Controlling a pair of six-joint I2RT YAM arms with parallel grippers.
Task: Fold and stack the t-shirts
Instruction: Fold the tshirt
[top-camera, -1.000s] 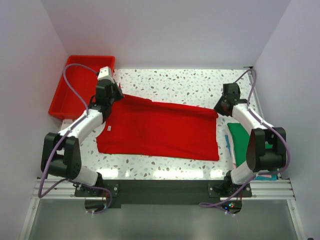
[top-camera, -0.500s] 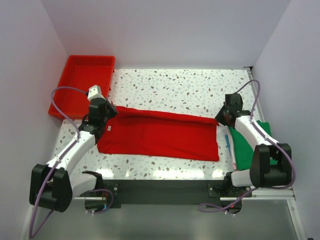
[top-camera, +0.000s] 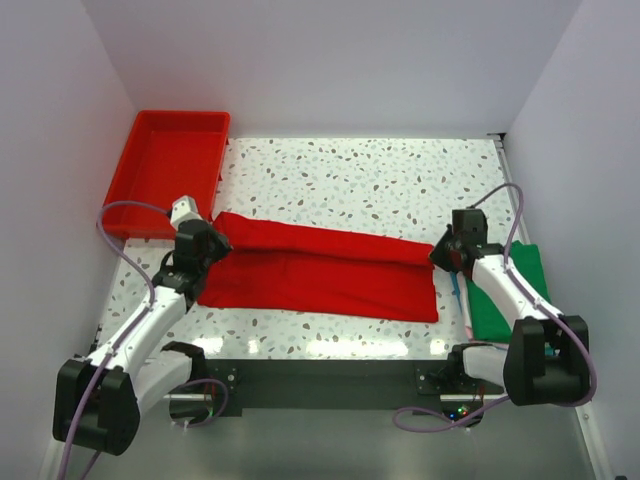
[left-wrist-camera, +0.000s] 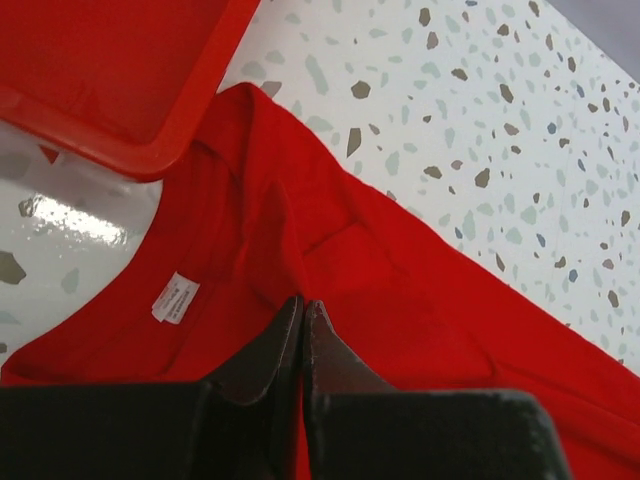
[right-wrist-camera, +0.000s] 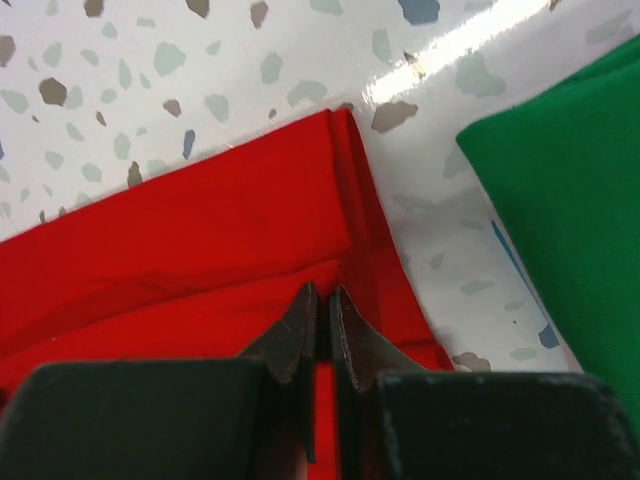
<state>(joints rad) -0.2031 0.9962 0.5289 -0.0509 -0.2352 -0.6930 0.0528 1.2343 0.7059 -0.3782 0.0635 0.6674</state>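
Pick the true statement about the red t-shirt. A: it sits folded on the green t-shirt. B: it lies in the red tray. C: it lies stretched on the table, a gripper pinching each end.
C: the red t-shirt spans the table, left gripper and right gripper shut on its ends, outside the red tray and off the green t-shirt.

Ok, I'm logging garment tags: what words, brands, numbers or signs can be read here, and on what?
The white neck label on the red t-shirt: faint print, too small and blurred to read.
No text shows on the red tray, the green t-shirt or the table.
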